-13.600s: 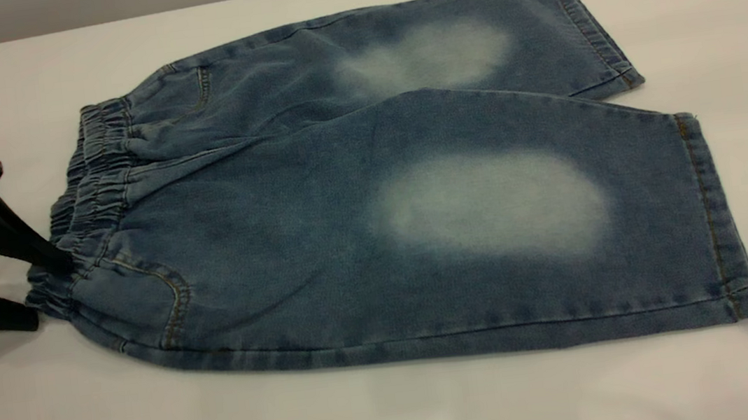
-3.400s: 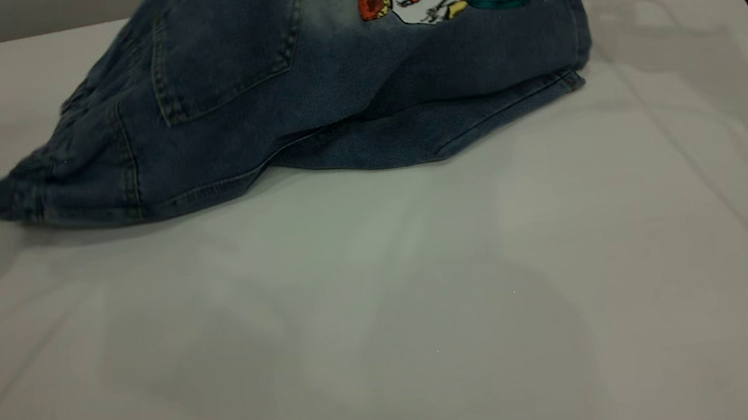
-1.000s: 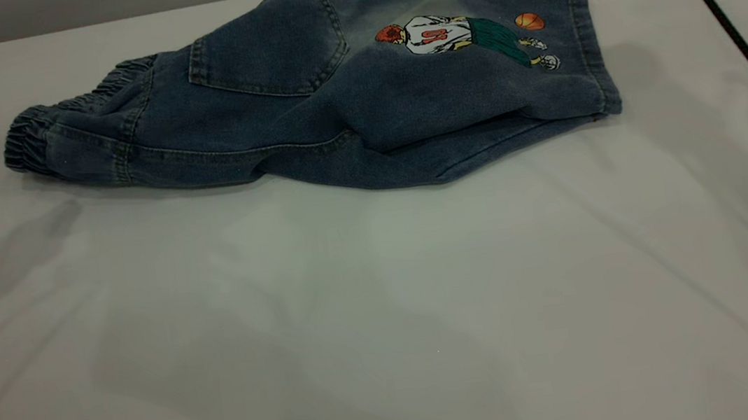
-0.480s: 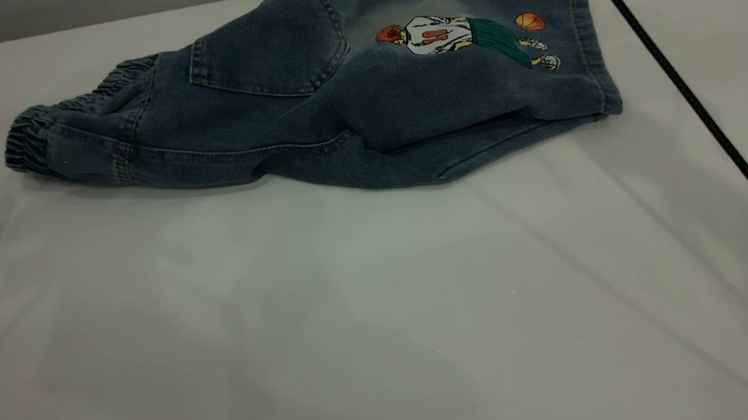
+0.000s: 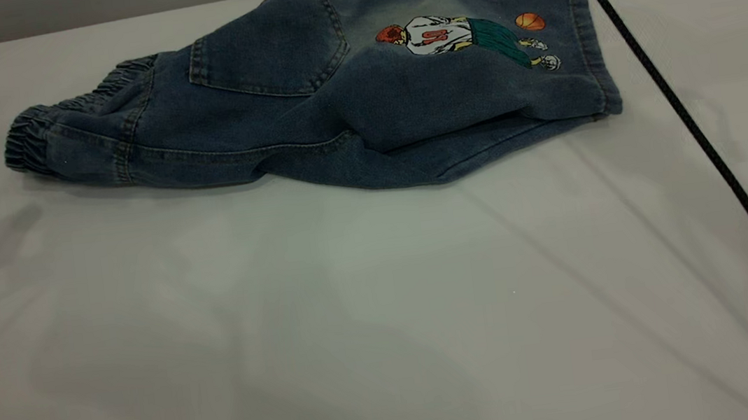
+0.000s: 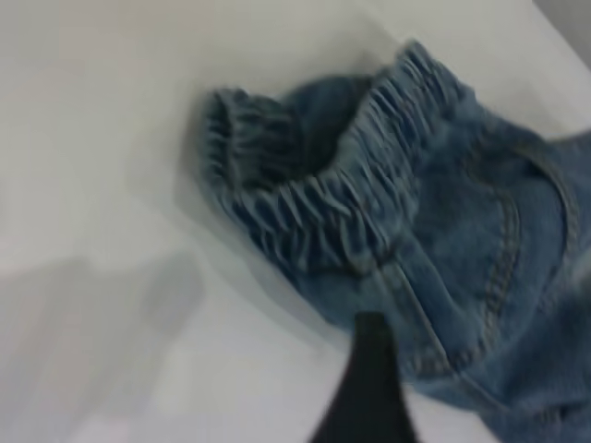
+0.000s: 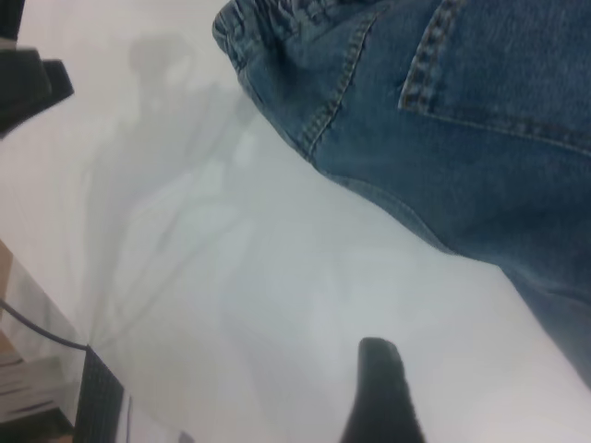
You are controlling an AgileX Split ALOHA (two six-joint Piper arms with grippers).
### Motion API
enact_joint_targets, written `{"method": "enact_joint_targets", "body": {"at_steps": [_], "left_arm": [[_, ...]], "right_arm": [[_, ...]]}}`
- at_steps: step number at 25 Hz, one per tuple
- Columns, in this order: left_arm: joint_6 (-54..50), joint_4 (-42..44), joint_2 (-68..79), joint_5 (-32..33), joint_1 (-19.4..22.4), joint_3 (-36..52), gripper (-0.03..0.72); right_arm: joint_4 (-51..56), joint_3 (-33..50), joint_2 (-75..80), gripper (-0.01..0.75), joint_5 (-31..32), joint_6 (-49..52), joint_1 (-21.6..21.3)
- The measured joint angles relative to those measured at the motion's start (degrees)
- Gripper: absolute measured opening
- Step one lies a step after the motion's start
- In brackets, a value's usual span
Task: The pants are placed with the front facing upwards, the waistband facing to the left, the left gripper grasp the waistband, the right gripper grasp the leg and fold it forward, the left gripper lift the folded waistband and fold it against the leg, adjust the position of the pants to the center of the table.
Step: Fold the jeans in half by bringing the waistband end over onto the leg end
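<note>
Along the table's [image 5: 387, 321] far edge the pants [image 5: 333, 95] lie lengthwise, waistband [image 5: 28, 140] toward the left edge. Left gripper [image 6: 369, 388] hovers nearest it, holding nothing; finger spread of it and right gripper [image 7: 383, 392]: cannot tell.

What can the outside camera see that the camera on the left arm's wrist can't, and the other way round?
Only the exterior view shows the whole folded pants, the basketball-player print, the leg's hem and a black cable. Only the left wrist view shows the open mouth of the waistband. Both show the waistband, the denim and the white table.
</note>
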Motion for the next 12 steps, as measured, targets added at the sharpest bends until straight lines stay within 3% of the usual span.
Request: {"method": "enact_joint_targets", "body": {"at_steps": [4,12], "left_arm": [[-0.83,-4.27,4.04,2.32,0.0,-1.37,0.629],[-10.95,-3.33,20.15,14.37,-0.9,-12.53,0.622]], "right_arm": [[0.0,0.0,0.0,0.431,-0.44,-0.26,0.0],[-0.31,0.0,0.0,0.431,-0.66,-1.0,0.0]]}}
